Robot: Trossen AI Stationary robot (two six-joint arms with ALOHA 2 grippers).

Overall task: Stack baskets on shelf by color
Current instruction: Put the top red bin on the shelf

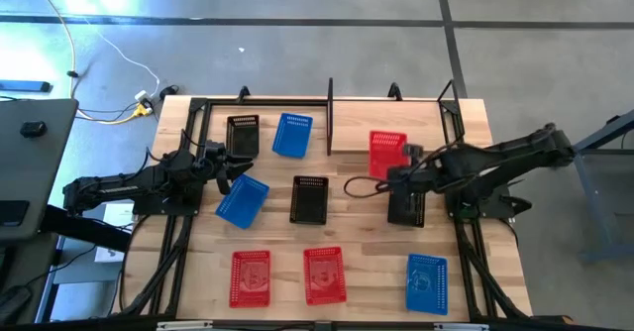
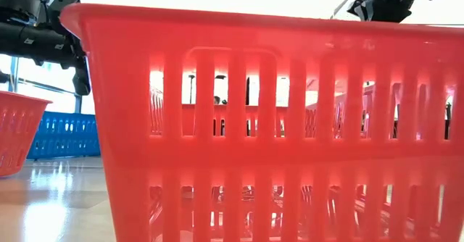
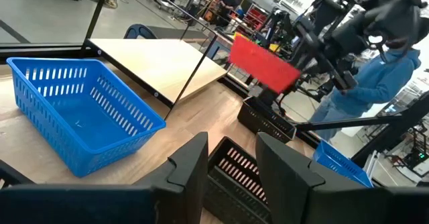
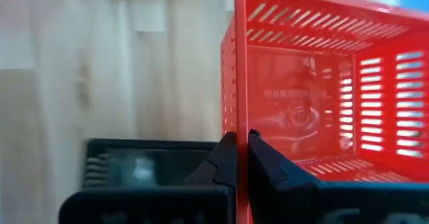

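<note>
My right gripper (image 1: 404, 157) (image 4: 240, 142) is shut on a red basket (image 1: 387, 153) (image 3: 263, 64), held in the air at the front of the wooden shelf (image 1: 330, 113) at the far edge. A black basket (image 1: 406, 208) (image 4: 134, 165) sits on the table beneath it. My left gripper (image 1: 229, 169) (image 3: 231, 150) is open and hovers level between a black basket (image 1: 243, 133) and a blue one (image 1: 242, 200). Its fingers point toward another black basket (image 1: 309, 198) (image 3: 234, 174). A blue basket (image 1: 292, 135) (image 3: 80, 110) stands by the shelf. My right gripper pinches the red basket's side wall at its rim (image 4: 229, 127), one finger inside the basket and one outside. The fingers come from above, slanting in from the table's right. The basket hangs lifted clear of the table and tilted.
Two red baskets (image 1: 251, 276) (image 1: 325, 275) and a blue one (image 1: 427, 282) stand along the near edge. The nearer red basket (image 2: 290, 126) fills the low view. A person in a blue top (image 3: 375, 76) stands beyond the table's right side. Cables lie on the floor behind.
</note>
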